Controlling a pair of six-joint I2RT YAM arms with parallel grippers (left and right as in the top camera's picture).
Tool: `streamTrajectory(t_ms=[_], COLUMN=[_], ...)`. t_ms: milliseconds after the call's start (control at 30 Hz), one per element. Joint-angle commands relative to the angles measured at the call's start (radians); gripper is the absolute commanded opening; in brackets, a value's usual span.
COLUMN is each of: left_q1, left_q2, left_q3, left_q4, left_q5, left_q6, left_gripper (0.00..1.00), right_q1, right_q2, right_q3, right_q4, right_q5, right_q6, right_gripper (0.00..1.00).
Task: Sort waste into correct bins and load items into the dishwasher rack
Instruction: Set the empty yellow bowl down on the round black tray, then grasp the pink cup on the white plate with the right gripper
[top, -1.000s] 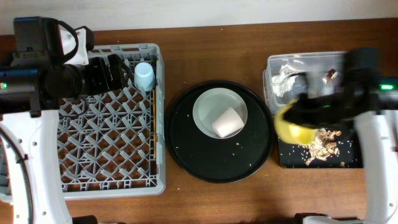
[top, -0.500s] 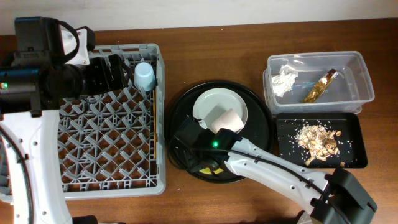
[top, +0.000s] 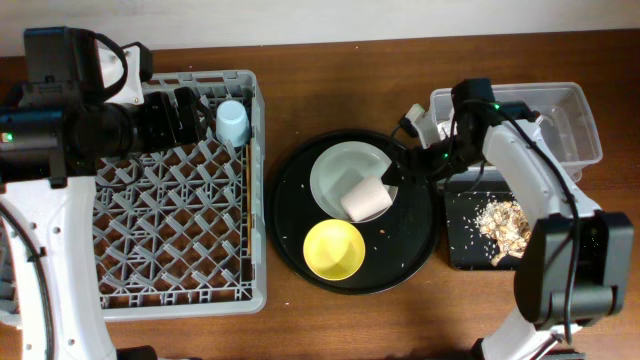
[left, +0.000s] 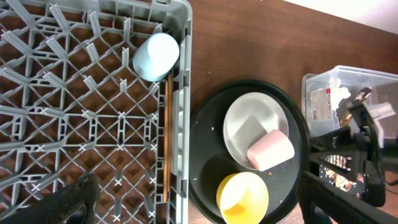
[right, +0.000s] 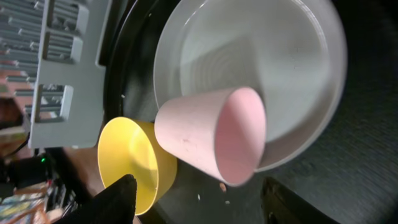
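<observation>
The grey dishwasher rack (top: 170, 200) fills the left. A light-blue cup (top: 232, 122) lies at its back right, and chopsticks (top: 246, 200) lie along its right wall. My left gripper (top: 190, 115) hovers open over the rack's back, beside that cup. On the round black tray (top: 420, 250) a pink cup (top: 367, 197) lies on its side on the pale plate (top: 345, 170). A yellow bowl (top: 333, 249) sits upright in front of them. My right gripper (top: 395, 176) is open at the plate's right edge, its jaws empty just short of the pink cup (right: 211, 137).
A clear tub (top: 570, 125) stands at the back right, partly covered by my right arm. In front of it a shallow black tray (top: 460, 250) holds brownish food scraps (top: 510, 222). Bare wooden table lies behind the round tray.
My right arm carried the yellow bowl from over the black tray to the round tray, set it down and opened. It now sits by the pink cup. The left arm is still.
</observation>
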Motion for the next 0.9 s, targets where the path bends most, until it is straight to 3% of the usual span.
streamTrajectory(t_ms=[0, 200, 367, 400, 600, 867], left_q1=[0.002, 0.002, 0.002, 0.002, 0.002, 0.002], left_q2=[-0.008, -0.008, -0.008, -0.008, -0.008, -0.008], left_q3=[0.006, 0.006, 0.006, 0.006, 0.006, 0.006], left_q4=[0.000, 0.000, 0.000, 0.000, 0.000, 0.000], left_q5=[0.007, 0.007, 0.007, 0.007, 0.007, 0.007], left_q6=[0.002, 0.002, 0.002, 0.002, 0.002, 0.002], left_gripper=[0.99, 0.99, 0.99, 0.99, 0.99, 0.99], right_q1=[0.031, 0.217, 0.223, 0.223, 0.223, 0.222], right_q2=[0.066, 0.071, 0.071, 0.071, 0.071, 0.071], right_q3=[-0.006, -0.007, -0.007, -0.008, -0.130, -0.136], right_q4=[0.001, 0.000, 0.001, 0.001, 0.266, 0.485], right_q5=[-0.082, 0.047, 0.047, 0.047, 0.048, 0.147], right_q6=[-0.041, -0.032, -0.010, -0.010, 0.299, 0.443], right_gripper=[0.61, 0.56, 0.29, 0.29, 0.35, 0.50])
